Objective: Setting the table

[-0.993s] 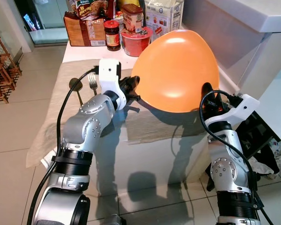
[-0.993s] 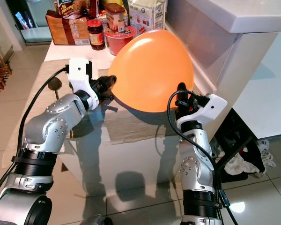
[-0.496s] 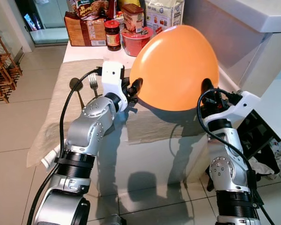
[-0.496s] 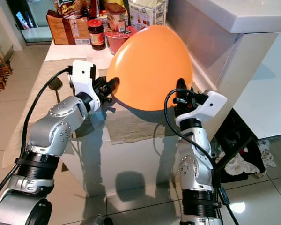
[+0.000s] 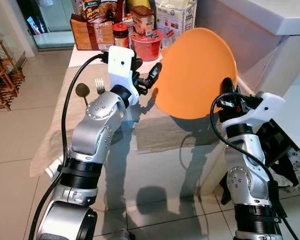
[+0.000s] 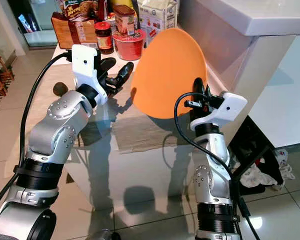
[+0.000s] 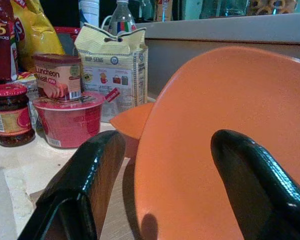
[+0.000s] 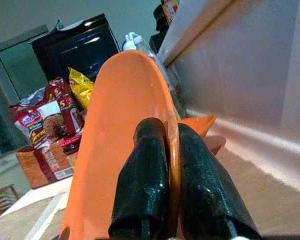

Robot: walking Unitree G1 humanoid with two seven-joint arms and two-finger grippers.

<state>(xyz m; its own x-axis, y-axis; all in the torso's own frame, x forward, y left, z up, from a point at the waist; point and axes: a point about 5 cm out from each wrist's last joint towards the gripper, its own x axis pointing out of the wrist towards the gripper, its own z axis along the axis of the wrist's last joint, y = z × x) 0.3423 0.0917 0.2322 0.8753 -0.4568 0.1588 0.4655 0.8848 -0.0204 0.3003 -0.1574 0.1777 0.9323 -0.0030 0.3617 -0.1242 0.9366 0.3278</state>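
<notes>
A large orange plate [image 5: 197, 70] stands tilted on its edge above the table's right side. My right gripper [image 8: 171, 165] is shut on its lower right rim, one black finger on each face. My left gripper [image 5: 147, 80] is open just left of the plate, its fingers [image 7: 90, 180] spread and pointing at the plate's face without touching it. A fork [image 5: 99, 86] and a spoon [image 5: 81, 91] lie side by side on the beige cloth [image 5: 160, 132] to the left, behind my left arm.
Groceries crowd the table's far end: a red-lidded jar [image 5: 121, 34], a red noodle cup [image 5: 146, 42] with a luncheon meat can [image 5: 142, 19] on it, a paper bag [image 5: 175, 17], a brown packet [image 5: 91, 31]. A white counter [image 5: 270, 20] rises on the right.
My left gripper has come away from the plate's left rim and risen. The plate has tipped more upright and shifted right, held by the right gripper alone.
</notes>
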